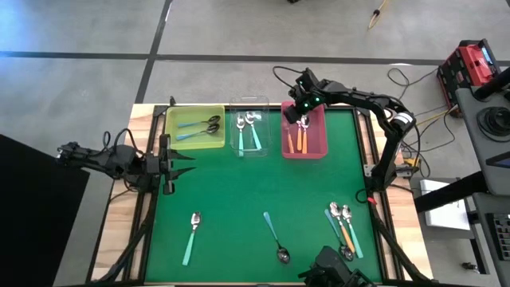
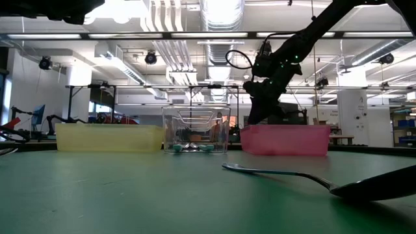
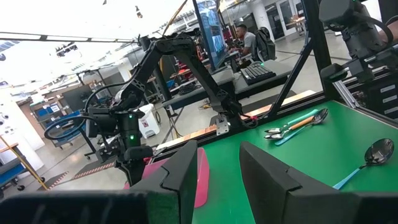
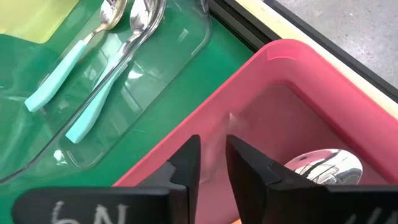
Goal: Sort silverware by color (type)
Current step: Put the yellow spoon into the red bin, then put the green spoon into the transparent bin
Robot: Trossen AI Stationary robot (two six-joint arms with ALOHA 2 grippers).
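Green table: right gripper (image 4: 213,163), narrowly parted and empty, hangs over pink bin (image 4: 292,68); its handwritten label is unreadable.

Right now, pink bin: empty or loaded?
Loaded. The pink bin holds three orange-handled spoons; the right wrist view shows a silver spoon bowl inside, with the right gripper above.

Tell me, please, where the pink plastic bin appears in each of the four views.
High view: the pink plastic bin is at the table's far edge, rightmost of three bins, under the right gripper.
Low view: at right of centre, behind the green mat.
Left wrist view: low, left of centre, partly hidden by that arm's fingers.
Right wrist view: it fills the right half.
Shared landmark: the clear plastic bin beside it.
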